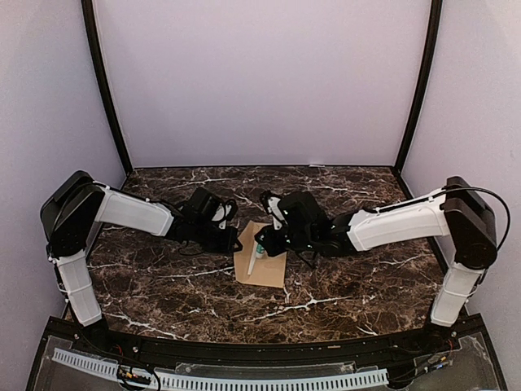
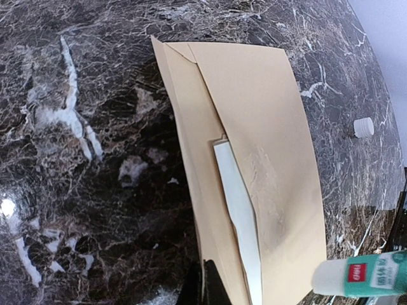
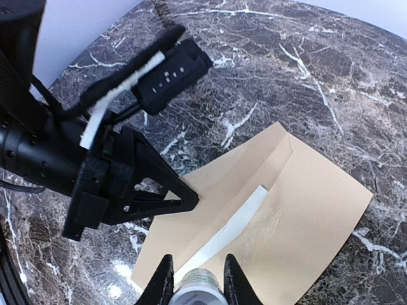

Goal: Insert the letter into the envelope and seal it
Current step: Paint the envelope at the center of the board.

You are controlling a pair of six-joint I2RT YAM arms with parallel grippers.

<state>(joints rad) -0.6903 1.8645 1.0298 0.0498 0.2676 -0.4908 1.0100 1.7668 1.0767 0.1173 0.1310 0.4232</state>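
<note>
Right hand [image 3: 197, 270] with glue stick [image 3: 198, 289], directly above envelope [image 3: 299, 210]

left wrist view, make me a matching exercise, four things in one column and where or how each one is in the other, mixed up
1 envelope
2 glue stick
3 white cap
4 left gripper

A held in the right gripper
B shut, tip at the envelope's edge
C flat on the table, white strip showing
D alone on the table, apart from the envelope

Pairs: 1-C, 2-A, 3-D, 4-B
</note>
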